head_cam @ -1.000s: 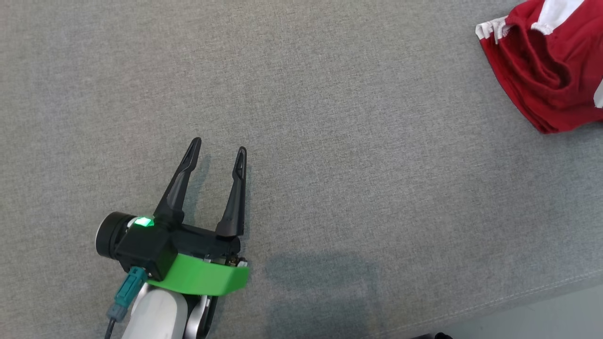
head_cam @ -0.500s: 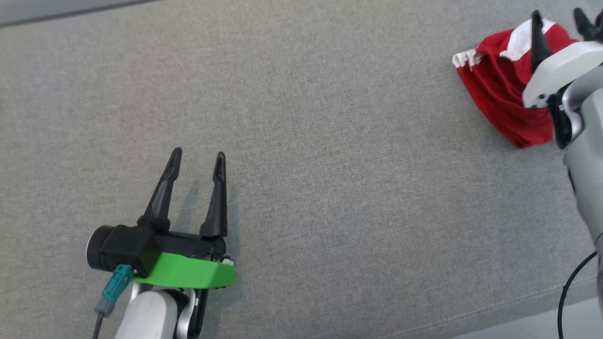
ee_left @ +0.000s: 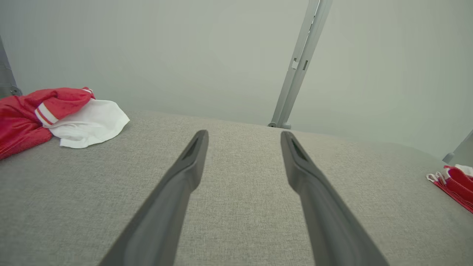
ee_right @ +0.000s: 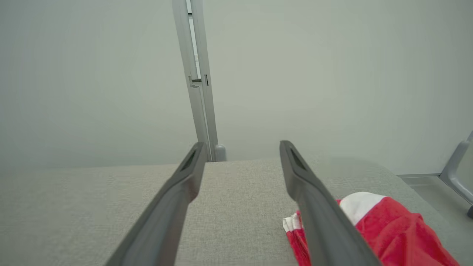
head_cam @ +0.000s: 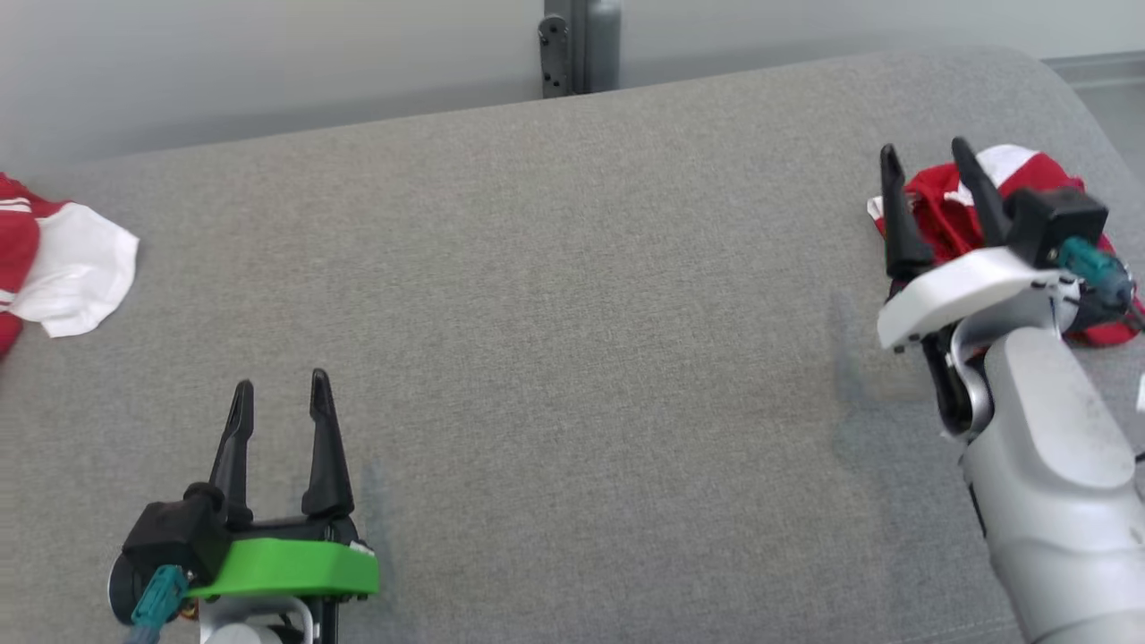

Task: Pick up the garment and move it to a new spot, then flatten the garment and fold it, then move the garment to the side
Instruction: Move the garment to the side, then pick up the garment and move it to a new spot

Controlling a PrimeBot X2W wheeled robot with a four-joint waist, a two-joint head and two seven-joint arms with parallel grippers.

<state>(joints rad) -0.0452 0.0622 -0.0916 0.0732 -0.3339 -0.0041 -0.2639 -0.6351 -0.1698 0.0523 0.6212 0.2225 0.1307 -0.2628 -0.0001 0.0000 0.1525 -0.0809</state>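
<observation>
Far left on the grey woven fabric surface (head_cam: 572, 358), a loose red-and-white cloth heap (head_cam: 63, 259), untouched. Lower left, the green-collared black two-fingered left gripper (head_cam: 281, 383), spread wide, empty, rising. Far right, the white-shelled right gripper (head_cam: 925, 150), likewise spread wide and empty, rising just beside the folded red garment with white trim (head_cam: 941, 213). Reads as the final stage, with the right garment already folded and set aside. Next: calls for drawing both open grippers back, leaving the folded garment where it lies

Grey fabric surface (head_cam: 572, 313), metal post (head_cam: 581, 45), pale wall (head_cam: 268, 72)
</observation>
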